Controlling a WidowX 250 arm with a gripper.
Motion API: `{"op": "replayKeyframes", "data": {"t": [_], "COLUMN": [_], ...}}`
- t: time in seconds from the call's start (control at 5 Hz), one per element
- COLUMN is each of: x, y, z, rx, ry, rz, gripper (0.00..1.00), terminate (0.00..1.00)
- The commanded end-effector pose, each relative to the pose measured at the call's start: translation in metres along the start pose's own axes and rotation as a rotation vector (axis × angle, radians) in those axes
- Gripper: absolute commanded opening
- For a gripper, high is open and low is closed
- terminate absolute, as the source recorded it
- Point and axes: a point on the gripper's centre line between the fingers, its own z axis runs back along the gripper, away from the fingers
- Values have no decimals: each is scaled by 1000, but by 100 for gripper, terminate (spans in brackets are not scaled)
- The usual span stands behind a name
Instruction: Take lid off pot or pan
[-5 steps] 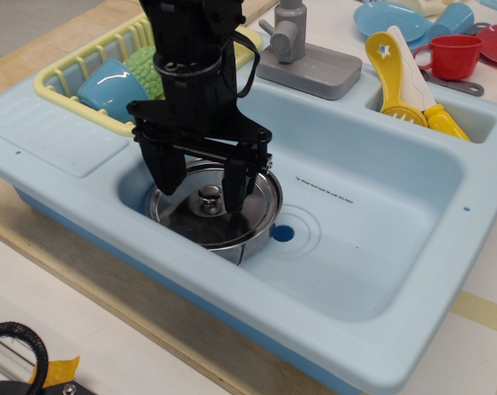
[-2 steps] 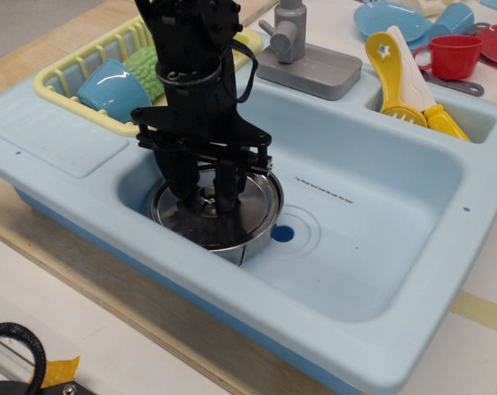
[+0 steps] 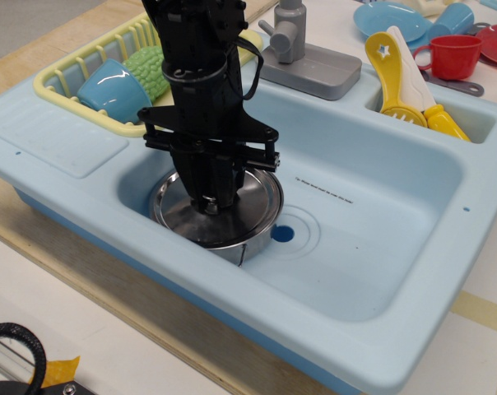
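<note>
Gripper (image 3: 210, 200) stands at frame centre-left, fingers pinched narrow on the knob of the lid (image 3: 253, 200). Lid sits on the pot (image 3: 250, 243) in the sink (image 3: 380, 247).

You will find one marking only: a single line of small dark print (image 3: 324, 188) on the rear inner wall of the pale blue plastic toy sink basin (image 3: 413, 239), right of centre. Its characters are too small to read. You have no other legible label, brand or number.
</note>
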Motion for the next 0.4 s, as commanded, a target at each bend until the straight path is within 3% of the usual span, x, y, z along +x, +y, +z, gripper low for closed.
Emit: {"op": "replayKeyframes", "data": {"t": [0.0, 0.2], "x": [3, 11], "y": [-6, -17], "z": [28, 50], "rx": [60, 102], "ry": [-47, -97], "rz": [-4, -25], "gripper": [0, 0], "terminate": [0, 0]}}
